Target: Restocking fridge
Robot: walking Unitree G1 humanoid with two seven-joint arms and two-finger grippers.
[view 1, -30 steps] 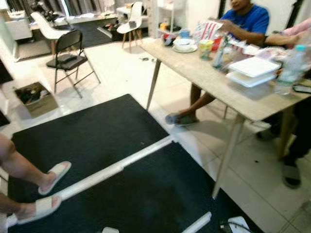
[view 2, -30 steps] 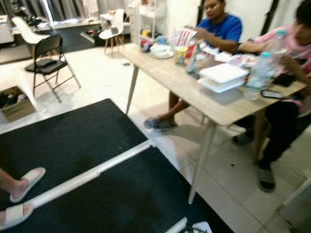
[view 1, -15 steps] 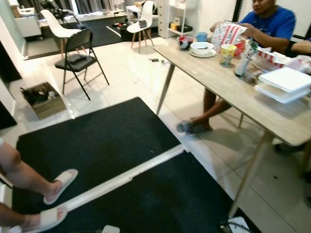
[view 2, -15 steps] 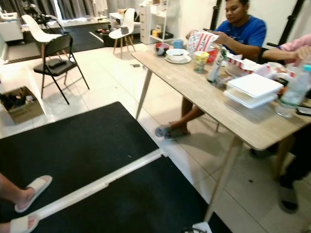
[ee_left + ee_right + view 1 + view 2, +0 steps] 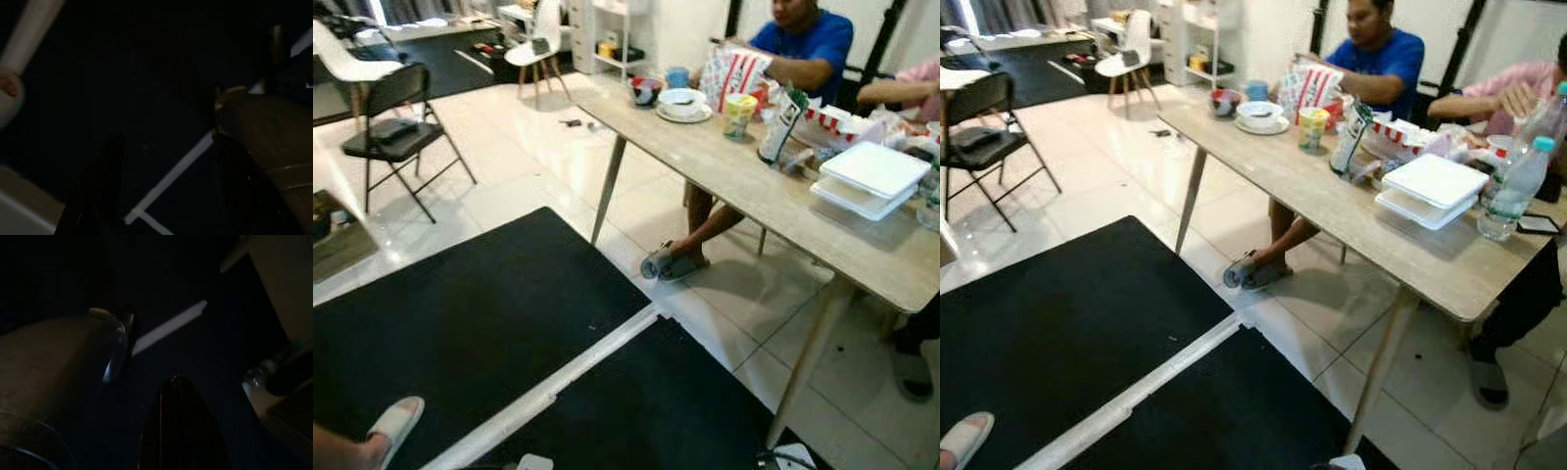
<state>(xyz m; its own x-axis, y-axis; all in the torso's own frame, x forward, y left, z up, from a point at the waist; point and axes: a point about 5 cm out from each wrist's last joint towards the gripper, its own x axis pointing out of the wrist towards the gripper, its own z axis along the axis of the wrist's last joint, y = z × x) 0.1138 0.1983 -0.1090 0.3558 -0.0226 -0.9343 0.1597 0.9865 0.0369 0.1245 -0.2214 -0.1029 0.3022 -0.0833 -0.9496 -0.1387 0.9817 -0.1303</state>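
Beside light wooden worktop (image 5: 1332,201): white foam containers (image 5: 1433,189), clear plastic bottle (image 5: 1511,191), black floor mats (image 5: 470,323). Left claw (image 5: 166,196) released; right claw (image 5: 181,426) indeterminate.

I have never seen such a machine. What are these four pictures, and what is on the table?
A walking robot carries two head cameras and one camera on each wrist. The head views look down at black floor mats and a long light wooden table. On it stand a white bowl on a plate, a red-and-white striped bag, stacked white foam boxes and a clear plastic bottle. The wrist views are very dark; both arms hang idle, and what they hold cannot be made out.
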